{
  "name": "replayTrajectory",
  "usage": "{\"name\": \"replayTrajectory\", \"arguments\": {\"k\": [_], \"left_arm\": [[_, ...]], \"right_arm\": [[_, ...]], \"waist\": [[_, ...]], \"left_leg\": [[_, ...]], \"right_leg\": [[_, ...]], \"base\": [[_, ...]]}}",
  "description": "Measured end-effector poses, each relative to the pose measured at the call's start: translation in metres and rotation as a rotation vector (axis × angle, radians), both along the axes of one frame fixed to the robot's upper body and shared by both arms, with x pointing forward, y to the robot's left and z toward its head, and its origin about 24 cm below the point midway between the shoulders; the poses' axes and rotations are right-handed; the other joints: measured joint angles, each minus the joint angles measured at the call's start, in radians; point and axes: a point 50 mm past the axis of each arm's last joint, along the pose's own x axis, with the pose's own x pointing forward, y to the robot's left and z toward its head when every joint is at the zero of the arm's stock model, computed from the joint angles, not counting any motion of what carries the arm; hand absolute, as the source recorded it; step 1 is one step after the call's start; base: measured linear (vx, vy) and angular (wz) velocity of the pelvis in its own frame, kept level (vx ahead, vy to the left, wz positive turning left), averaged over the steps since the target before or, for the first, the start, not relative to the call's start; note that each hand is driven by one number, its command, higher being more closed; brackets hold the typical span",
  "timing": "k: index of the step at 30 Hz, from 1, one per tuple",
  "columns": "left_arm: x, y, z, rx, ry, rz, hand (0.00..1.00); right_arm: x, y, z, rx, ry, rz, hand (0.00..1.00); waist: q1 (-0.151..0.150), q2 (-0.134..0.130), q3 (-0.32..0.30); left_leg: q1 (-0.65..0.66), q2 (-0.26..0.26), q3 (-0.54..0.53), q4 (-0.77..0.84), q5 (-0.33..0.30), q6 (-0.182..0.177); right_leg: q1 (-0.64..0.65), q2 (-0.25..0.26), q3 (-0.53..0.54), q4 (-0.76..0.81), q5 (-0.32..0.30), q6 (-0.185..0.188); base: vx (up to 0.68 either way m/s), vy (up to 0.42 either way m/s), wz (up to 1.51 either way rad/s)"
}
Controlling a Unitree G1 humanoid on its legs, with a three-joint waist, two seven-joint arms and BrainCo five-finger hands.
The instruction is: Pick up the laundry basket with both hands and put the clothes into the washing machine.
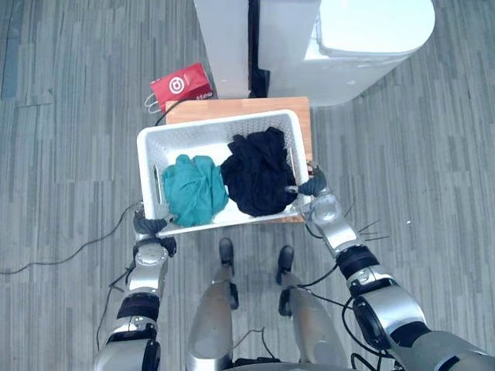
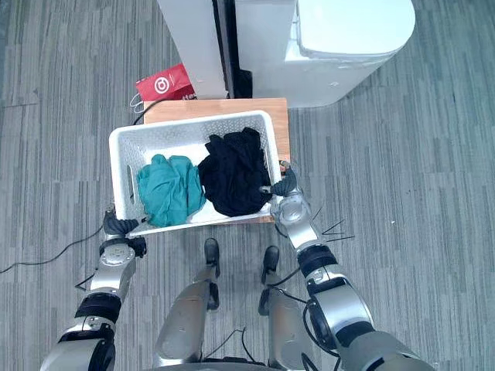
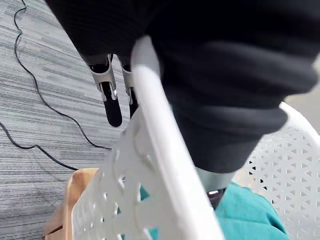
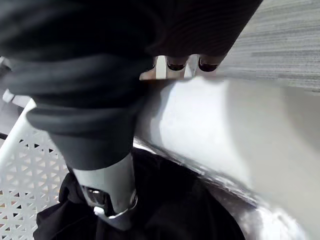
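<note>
A white laundry basket (image 1: 216, 128) rests on a small wooden table (image 1: 232, 107). It holds a teal garment (image 1: 192, 190) on its left and a black garment (image 1: 259, 174) on its right. My left hand (image 1: 147, 226) grips the basket's near left corner: in the left wrist view the rim (image 3: 155, 165) runs between the fingers (image 3: 112, 102) outside and the thumb (image 3: 216, 181) inside. My right hand (image 1: 315, 185) clasps the right rim (image 4: 215, 125), thumb (image 4: 111, 192) inside over the black garment (image 4: 170, 212). The white washing machine (image 1: 363, 39) stands beyond the table.
A white cabinet (image 1: 224, 39) stands next to the machine, with a dark gap between them. A red bag (image 1: 180, 83) lies on the grey floor by the table's far left corner. Open floor spreads to both sides.
</note>
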Motion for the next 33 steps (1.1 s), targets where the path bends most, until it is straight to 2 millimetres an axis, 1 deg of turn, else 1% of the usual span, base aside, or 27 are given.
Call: {"name": "replayTrajectory", "arguments": {"k": [2, 3, 6, 7, 9, 10, 11, 12, 13, 14, 15, 16, 17, 18, 19, 20, 22, 23, 24, 26, 27, 28, 29, 30, 31, 32, 33], "left_arm": [[0.000, 0.000, 0.001, 0.003, -0.007, 0.002, 1.00], [0.000, -0.002, 0.004, 0.009, -0.019, 0.000, 1.00], [-0.006, -0.005, -0.001, 0.006, -0.008, -0.008, 1.00], [-0.013, -0.010, -0.005, 0.002, -0.002, -0.022, 1.00], [-0.021, -0.016, -0.011, -0.015, 0.010, -0.030, 1.00], [-0.027, -0.022, -0.016, -0.027, 0.021, -0.044, 1.00], [-0.035, -0.028, -0.020, -0.037, 0.022, -0.060, 1.00], [-0.039, -0.030, -0.020, -0.041, 0.022, -0.070, 1.00], [-0.047, -0.032, -0.022, -0.040, 0.025, -0.088, 1.00], [-0.052, -0.034, -0.023, -0.034, 0.028, -0.105, 1.00], [-0.056, -0.035, -0.023, -0.034, 0.028, -0.107, 1.00], [-0.062, -0.039, -0.026, -0.043, 0.035, -0.117, 1.00], [-0.064, -0.046, -0.027, -0.052, 0.039, -0.145, 1.00], [-0.066, -0.049, -0.028, -0.057, 0.043, -0.160, 1.00], [-0.072, -0.054, -0.030, -0.073, 0.048, -0.177, 1.00], [-0.075, -0.057, -0.030, -0.084, 0.047, -0.182, 1.00], [-0.083, -0.070, -0.029, -0.100, 0.042, -0.228, 1.00], [-0.084, -0.071, -0.030, -0.104, 0.043, -0.234, 1.00], [-0.087, -0.073, -0.030, -0.109, 0.046, -0.244, 1.00], [-0.092, -0.076, -0.030, -0.103, 0.049, -0.259, 1.00], [-0.094, -0.075, -0.029, -0.101, 0.048, -0.256, 1.00], [-0.097, -0.075, -0.030, -0.102, 0.051, -0.254, 1.00], [-0.098, -0.074, -0.030, -0.102, 0.052, -0.254, 1.00], [-0.098, -0.073, -0.029, -0.101, 0.049, -0.249, 1.00], [-0.097, -0.069, -0.028, -0.087, 0.046, -0.246, 1.00], [-0.095, -0.066, -0.027, -0.078, 0.047, -0.244, 1.00], [-0.094, -0.065, -0.027, -0.081, 0.052, -0.239, 1.00]], "right_arm": [[-0.002, 0.000, -0.001, 0.023, 0.000, -0.003, 1.00], [-0.006, -0.003, -0.004, 0.037, -0.003, -0.017, 1.00], [-0.020, -0.010, -0.017, 0.079, 0.009, -0.048, 1.00], [-0.032, -0.015, -0.027, 0.111, 0.027, -0.075, 1.00], [-0.046, -0.020, -0.038, 0.147, 0.044, -0.102, 1.00], [-0.058, -0.026, -0.044, 0.157, 0.049, -0.121, 1.00], [-0.069, -0.032, -0.048, 0.170, 0.045, -0.142, 1.00], [-0.073, -0.035, -0.048, 0.175, 0.040, -0.149, 1.00], [-0.082, -0.039, -0.049, 0.185, 0.032, -0.156, 1.00], [-0.091, -0.043, -0.049, 0.193, 0.025, -0.162, 1.00], [-0.096, -0.044, -0.050, 0.198, 0.024, -0.165, 1.00], [-0.108, -0.048, -0.054, 0.210, 0.033, -0.184, 1.00], [-0.122, -0.055, -0.060, 0.229, 0.049, -0.219, 1.00], [-0.128, -0.059, -0.063, 0.236, 0.058, -0.238, 1.00], [-0.140, -0.064, -0.067, 0.243, 0.072, -0.265, 1.00], [-0.146, -0.067, -0.068, 0.245, 0.076, -0.271, 1.00], [-0.168, -0.075, -0.068, 0.251, 0.071, -0.313, 1.00], [-0.172, -0.077, -0.068, 0.251, 0.070, -0.318, 1.00], [-0.179, -0.079, -0.067, 0.250, 0.065, -0.322, 1.00], [-0.185, -0.079, -0.066, 0.253, 0.062, -0.332, 1.00], [-0.186, -0.079, -0.066, 0.253, 0.063, -0.329, 1.00], [-0.185, -0.079, -0.065, 0.254, 0.059, -0.326, 1.00], [-0.185, -0.079, -0.066, 0.254, 0.061, -0.327, 1.00], [-0.183, -0.077, -0.069, 0.261, 0.070, -0.322, 1.00], [-0.179, -0.073, -0.072, 0.269, 0.080, -0.311, 1.00], [-0.173, -0.071, -0.075, 0.276, 0.092, -0.305, 1.00], [-0.171, -0.070, -0.078, 0.279, 0.103, -0.303, 1.00]], "waist": [[0.000, 0.000, 0.000], [0.001, -0.002, 0.001], [-0.003, -0.003, 0.001], [-0.014, -0.003, 0.001], [-0.027, -0.004, 0.000], [-0.029, -0.004, 0.000], [-0.032, -0.006, -0.001], [-0.035, -0.006, -0.001], [-0.058, -0.010, -0.006], [-0.072, -0.017, -0.019], [-0.079, -0.021, -0.030], [-0.082, -0.026, -0.058], [-0.088, -0.027, -0.078], [-0.092, -0.028, -0.088], [-0.109, -0.028, -0.117], [-0.115, -0.027, -0.129], [-0.129, -0.027, -0.160], [-0.133, -0.027, -0.166], [-0.134, -0.027, -0.178], [-0.133, -0.030, -0.190], [-0.132, -0.032, -0.194], [-0.136, -0.025, -0.205], [-0.134, -0.018, -0.209], [-0.133, -0.008, -0.225], [-0.133, -0.018, -0.235], [-0.134, -0.027, -0.240], [-0.134, -0.027, -0.240]], "left_leg": [[0.000, 0.000, 0.001, 0.000, 0.000, 0.000], [0.002, 0.001, 0.001, 0.000, 0.000, 0.000], [0.013, 0.000, 0.006, 0.000, 0.000, 0.000], [0.034, -0.001, 0.007, -0.007, -0.001, 0.000], [0.068, -0.002, 0.011, -0.022, -0.001, -0.001], [0.097, -0.001, 0.021, -0.031, -0.004, -0.003], [0.123, -0.001, 0.032, -0.040, -0.007, -0.005], [0.135, 0.000, 0.036, -0.043, -0.009, -0.006], [0.154, 0.001, 0.040, -0.052, -0.009, -0.007], [0.166, 0.003, 0.049, -0.060, -0.010, -0.008], [0.172, 0.004, 0.058, -0.064, -0.011, -0.009], [0.179, 0.006, 0.067, -0.072, -0.013, -0.012], [0.196, 0.008, 0.071, -0.073, -0.018, -0.017], [0.207, 0.008, 0.073, -0.073, -0.022, -0.018], [0.220, 0.008, 0.075, -0.076, -0.028, -0.018], [0.230, 0.008, 0.077, -0.079, -0.030, -0.019], [0.278, 0.009, 0.115, -0.089, -0.044, -0.021], [0.288, 0.009, 0.125, -0.089, -0.049, -0.020], [0.310, 0.010, 0.159, -0.085, -0.060, -0.021], [0.325, 0.022, 0.227, -0.038, -0.101, -0.027], [0.328, 0.037, 0.290, 0.022, -0.142, -0.028], [0.327, 0.063, 0.372, 0.068, -0.175, -0.027], [0.329, 0.073, 0.408, 0.078, -0.184, -0.025], [0.326, 0.109, 0.485, 0.088, -0.193, -0.021], [0.329, 0.118, 0.542, 0.090, -0.198, -0.023], [0.345, 0.127, 0.616, 0.105, -0.212, -0.039], [0.355, 0.135, 0.649, 0.128, -0.222, -0.052]], "right_leg": [[0.000, 0.000, 0.001, 0.000, 0.000, 0.000], [0.001, 0.001, 0.001, 0.000, 0.000, 0.000], [0.010, 0.000, 0.005, -0.001, -0.001, 0.000], [0.030, 0.000, 0.005, -0.001, -0.007, -0.001], [0.053, 0.001, 0.008, -0.001, -0.013, -0.002], [0.073, 0.002, 0.017, -0.001, -0.020, -0.001], [0.090, 0.004, 0.028, -0.001, -0.026, 0.001], [0.098, 0.004, 0.032, -0.002, -0.027, 0.001], [0.111, 0.004, 0.035, -0.003, -0.030, 0.001], [0.118, 0.006, 0.044, -0.010, -0.030, 0.001], [0.121, 0.008, 0.051, -0.017, -0.030, 0.002], [0.123, 0.012, 0.059, -0.022, -0.030, 0.002], [0.139, 0.020, 0.062, -0.026, -0.030, 0.002], [0.151, 0.020, 0.063, -0.032, -0.030, 0.002], [0.166, 0.021, 0.062, -0.041, -0.031, 0.003], [0.176, 0.021, 0.064, -0.045, -0.031, 0.004], [0.204, 0.026, 0.098, -0.052, -0.032, 0.005], [0.210, 0.026, 0.109, -0.052, -0.032, 0.006], [0.215, 0.031, 0.142, -0.049, -0.032, 0.006], [0.205, 0.041, 0.201, -0.029, -0.032, 0.007], [0.190, 0.052, 0.255, -0.026, -0.027, 0.016], [0.186, 0.050, 0.257, -0.057, -0.043, 0.023], [0.177, 0.038, 0.194, -0.063, -0.061, -0.009], [0.144, -0.007, -0.006, -0.039, -0.070, -0.059], [0.112, -0.049, -0.182, 0.007, -0.074, -0.071], [0.101, -0.092, -0.338, 0.035, -0.080, -0.089], [0.104, -0.099, -0.374, 0.040, -0.068, -0.092]], "base": [[0.00, 0.000, 0.00], [0.00, 0.000, 0.00], [0.02, 0.003, -0.01], [0.06, 0.010, 0.00], [0.06, 0.008, -0.05], [0.05, 0.005, -0.21], [0.05, 0.002, -0.25], [0.05, 0.002, -0.20], [0.06, 0.004, -0.17], [0.06, 0.003, -0.18], [0.07, -0.005, -0.26], [0.10, -0.019, -0.22], [0.11, -0.021, -0.17], [0.12, -0.013, -0.07], [0.10, 0.001, -0.05], [0.12, 0.013, -0.17], [0.09, 0.025, -0.39], [0.06, 0.035, -0.59], [0.04, 0.041, -0.80], [0.01, 0.045, -1.11], [-0.06, 0.037, -1.52], [-0.06, 0.028, -1.64], [-0.07, 0.015, -1.82], [-0.02, -0.001, -1.76], [0.00, -0.037, -2.13], [0.04, -0.067, -1.72], [0.11, -0.165, -1.89]]}}
